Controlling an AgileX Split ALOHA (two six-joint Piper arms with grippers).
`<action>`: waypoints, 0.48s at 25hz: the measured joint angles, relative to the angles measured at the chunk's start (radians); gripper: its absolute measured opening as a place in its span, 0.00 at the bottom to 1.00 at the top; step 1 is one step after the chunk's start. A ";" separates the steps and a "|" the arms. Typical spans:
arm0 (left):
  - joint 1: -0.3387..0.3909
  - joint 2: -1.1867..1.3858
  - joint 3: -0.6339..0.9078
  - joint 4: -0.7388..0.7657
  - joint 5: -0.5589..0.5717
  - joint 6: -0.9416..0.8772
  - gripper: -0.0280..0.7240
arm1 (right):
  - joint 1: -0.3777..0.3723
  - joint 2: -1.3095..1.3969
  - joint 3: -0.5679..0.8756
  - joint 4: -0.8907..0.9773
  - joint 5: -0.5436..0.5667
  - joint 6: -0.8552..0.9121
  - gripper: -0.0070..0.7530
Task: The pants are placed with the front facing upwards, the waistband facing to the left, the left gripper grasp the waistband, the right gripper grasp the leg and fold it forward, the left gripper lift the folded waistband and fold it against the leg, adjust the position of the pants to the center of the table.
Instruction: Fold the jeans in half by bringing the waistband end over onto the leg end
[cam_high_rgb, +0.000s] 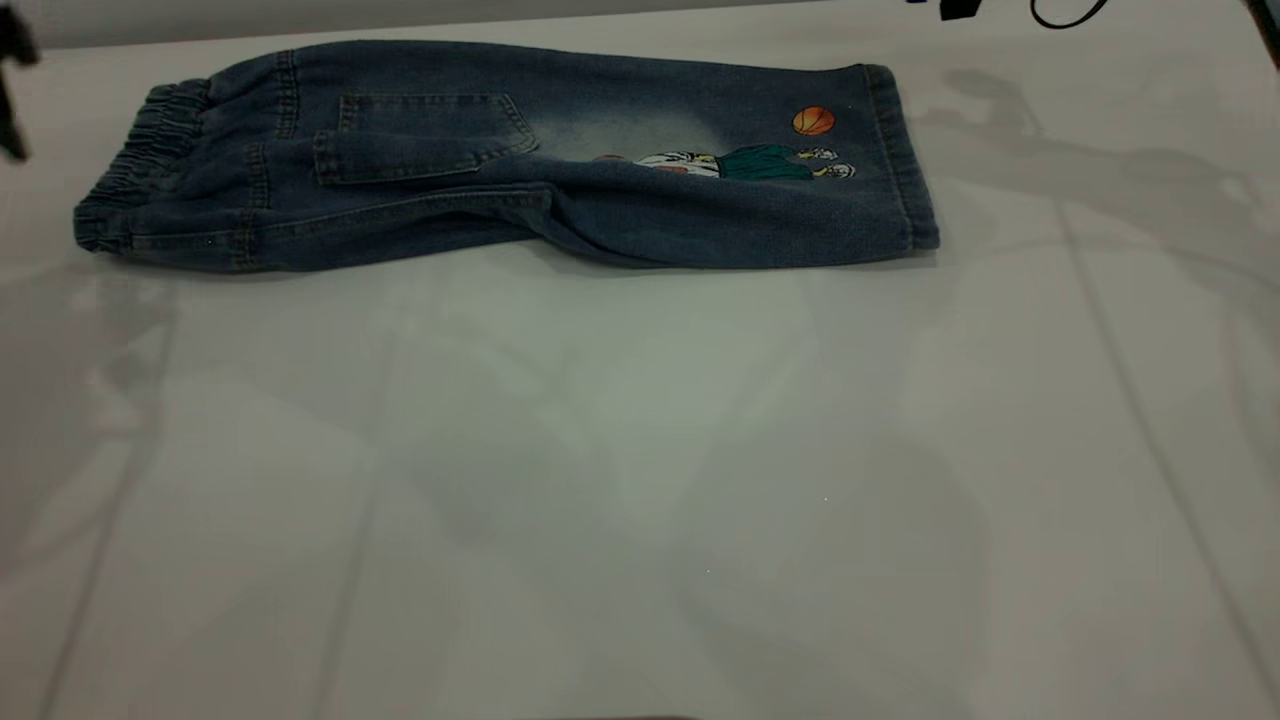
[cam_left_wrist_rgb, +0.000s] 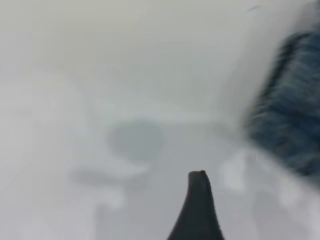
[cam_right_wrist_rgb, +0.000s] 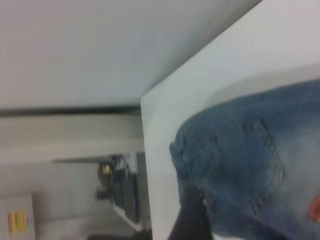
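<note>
The pants (cam_high_rgb: 500, 160) lie folded lengthwise at the far side of the table (cam_high_rgb: 640, 480), rear pocket and cartoon print with an orange ball facing up. The ruched waistband (cam_high_rgb: 140, 160) points left and the hem of the leg (cam_high_rgb: 900, 150) points right. A sliver of my left gripper (cam_high_rgb: 12, 90) shows at the far left edge, clear of the waistband. In the left wrist view one dark finger (cam_left_wrist_rgb: 200, 205) hangs over bare table beside the blurred denim (cam_left_wrist_rgb: 290, 120). My right gripper (cam_right_wrist_rgb: 225, 220) hovers over the pants (cam_right_wrist_rgb: 250, 165), with one finger (cam_right_wrist_rgb: 189, 215) showing. Neither holds anything.
A black part and a looped cable (cam_high_rgb: 1070, 12) of my right arm hang above the table's far right. In the right wrist view the table's edge (cam_right_wrist_rgb: 147, 165) runs close to the waistband end, with a wall and dark equipment (cam_right_wrist_rgb: 120, 190) beyond it.
</note>
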 joint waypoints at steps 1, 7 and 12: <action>0.008 0.000 0.000 0.002 0.023 0.000 0.74 | 0.002 0.000 0.000 -0.012 0.008 -0.005 0.67; 0.104 0.000 0.000 0.002 0.044 0.002 0.63 | 0.030 0.000 -0.009 -0.190 0.027 -0.004 0.67; 0.143 0.000 0.000 -0.053 0.049 0.060 0.59 | 0.116 0.000 -0.078 -0.478 -0.002 0.062 0.67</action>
